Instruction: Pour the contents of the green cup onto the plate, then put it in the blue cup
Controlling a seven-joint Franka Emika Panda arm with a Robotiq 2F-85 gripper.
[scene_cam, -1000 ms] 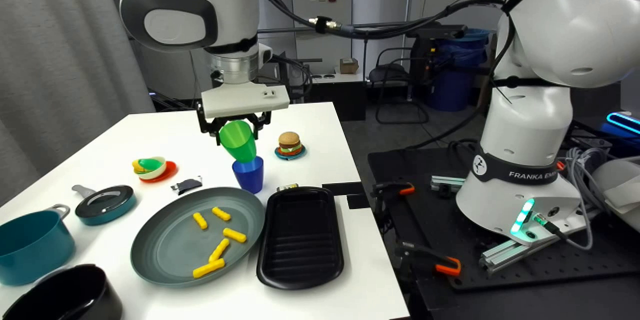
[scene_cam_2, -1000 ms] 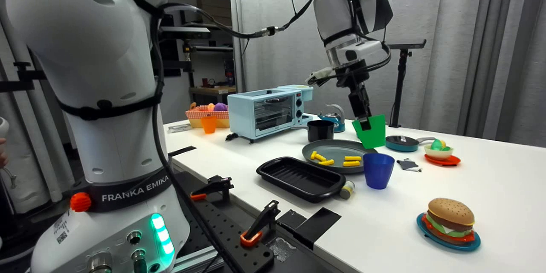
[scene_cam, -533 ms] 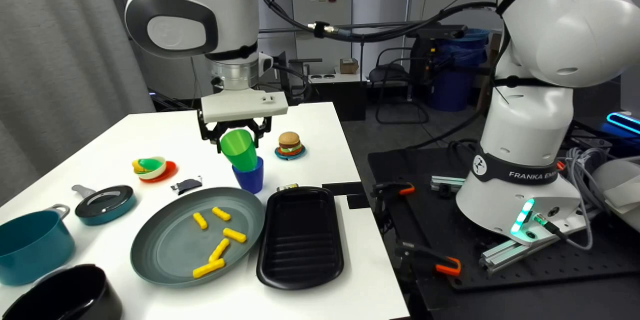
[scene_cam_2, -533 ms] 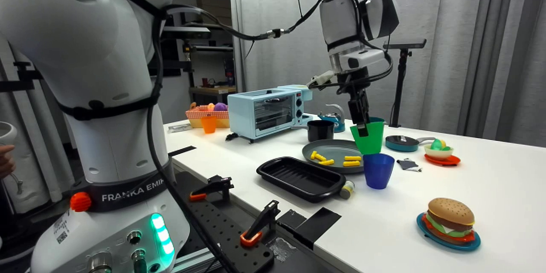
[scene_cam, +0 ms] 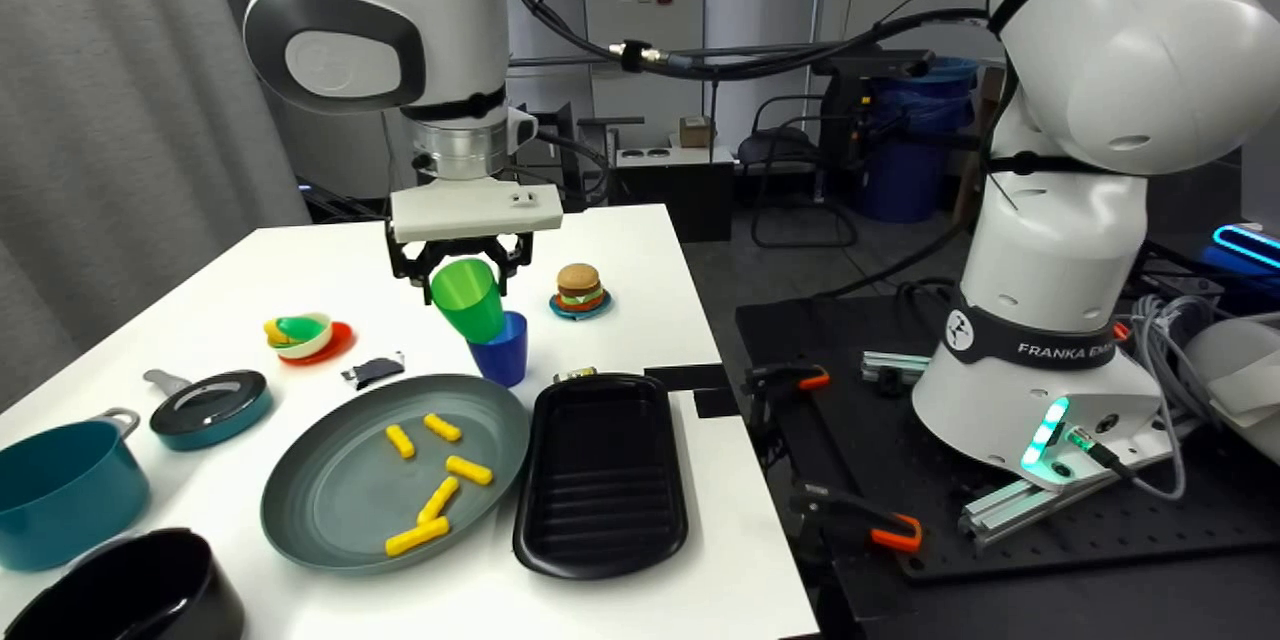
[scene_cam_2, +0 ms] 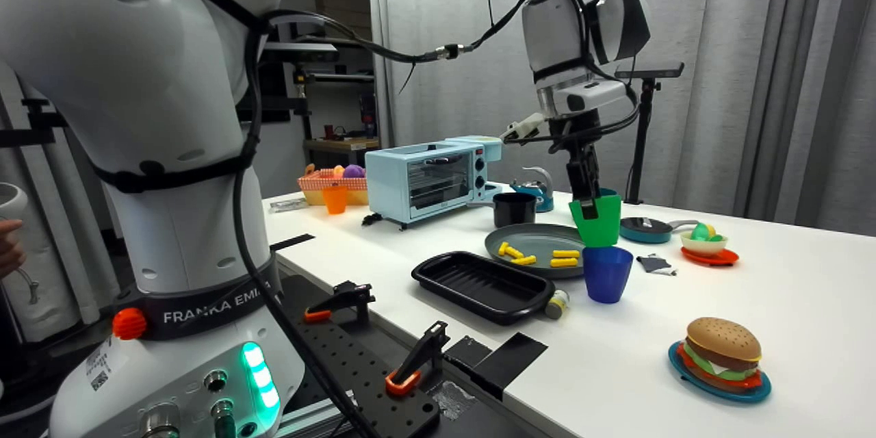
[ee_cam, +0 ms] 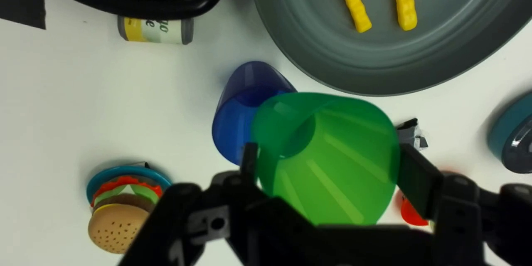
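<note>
Green plastic shows in the gripper [scene_cam: 466, 293], which holds the green cup [ee_cam: 332, 162] by its upper walls, one finger on each side. The cup leans rather than stands straight, and its base hangs just by the mouth of the blue cup [scene_cam_2: 607, 276], which stands upright on the white table [scene_cam_2: 766, 280]. Five yellow sticks [scene_cam: 468, 470] lie on the plate [scene_cam: 365, 482] in both exterior views, and none shows inside the green cup in the wrist view, so the pouring looks done and the nesting of one cup in the other appears to be the step in hand.

In the wrist view the two cups do not line up; the green one sits off to one side, covering only part of the blue one. Whether its base touches the blue rim is not clear. The next move probably calls for a small sideways shift to centre the base over the blue mouth, some tilting to bring the cup upright, then a slow lowering before letting go. Lowered as it is, the base could catch the rim and tip the blue cup over
</note>
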